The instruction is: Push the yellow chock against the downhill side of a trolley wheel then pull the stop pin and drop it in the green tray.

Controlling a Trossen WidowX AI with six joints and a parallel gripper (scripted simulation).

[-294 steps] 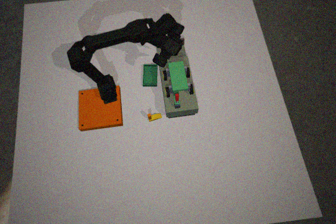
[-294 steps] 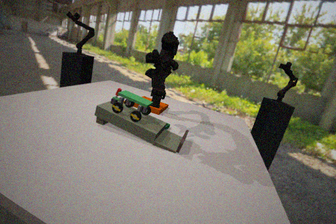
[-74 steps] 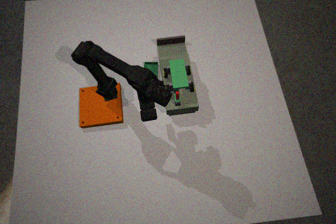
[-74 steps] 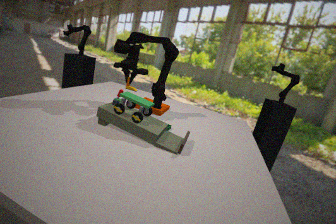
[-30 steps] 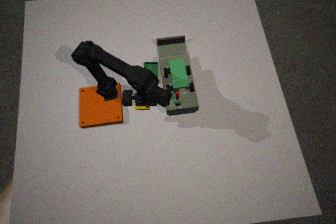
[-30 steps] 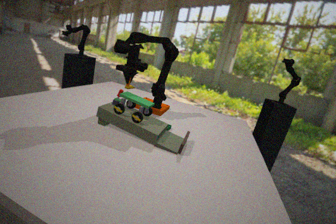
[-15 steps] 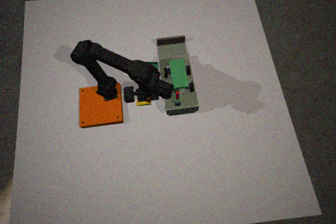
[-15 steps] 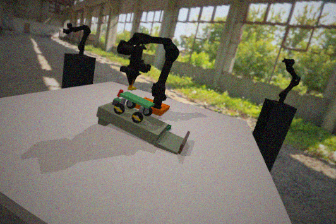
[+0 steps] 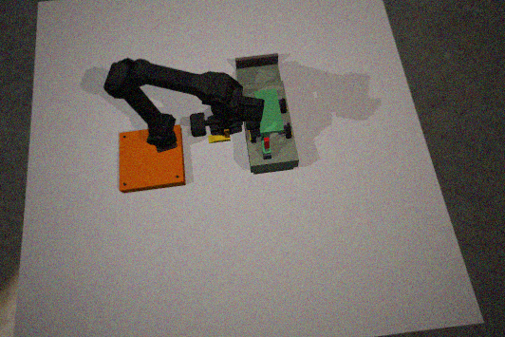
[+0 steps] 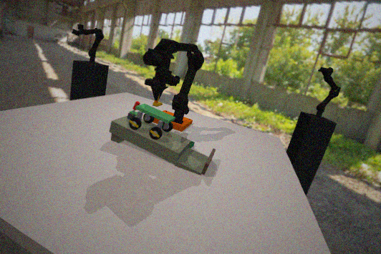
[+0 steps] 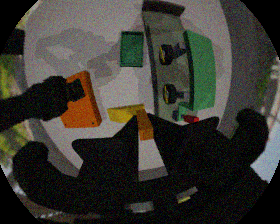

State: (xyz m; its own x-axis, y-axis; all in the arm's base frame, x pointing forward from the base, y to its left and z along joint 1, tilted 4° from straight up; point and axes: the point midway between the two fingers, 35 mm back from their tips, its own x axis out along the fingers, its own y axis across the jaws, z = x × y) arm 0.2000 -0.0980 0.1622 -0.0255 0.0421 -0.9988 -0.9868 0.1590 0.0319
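Derelict hall with big windows behind, white table top (image 9: 332,242) up front, orange base plate (image 9: 151,160) under the arm. Ramp (image 9: 277,149) sat near the middle of the table, trolley (image 9: 270,111) with its green deck parked on it, all wheels on the slope as far as the exterior view showed. Red-headed stop pin (image 9: 267,143) was in place at the trolley's uphill end. Gripper (image 10: 157,99) hung above the table just beside the ramp, on the arm's side of the trolley, fingers nearly closed and clamped on the yellow chock (image 10: 157,103) by its orange handle (image 11: 143,125); chock was lifted, not against any wheel. From the top view the chock (image 9: 218,138) showed as a yellow patch between the base plate and the ramp edge. Green tray (image 11: 131,48) was visible only in the wrist view, on the table beside the lower part of the ramp. Two black pedestals (image 10: 311,147) with camera arms stood off the table edges.
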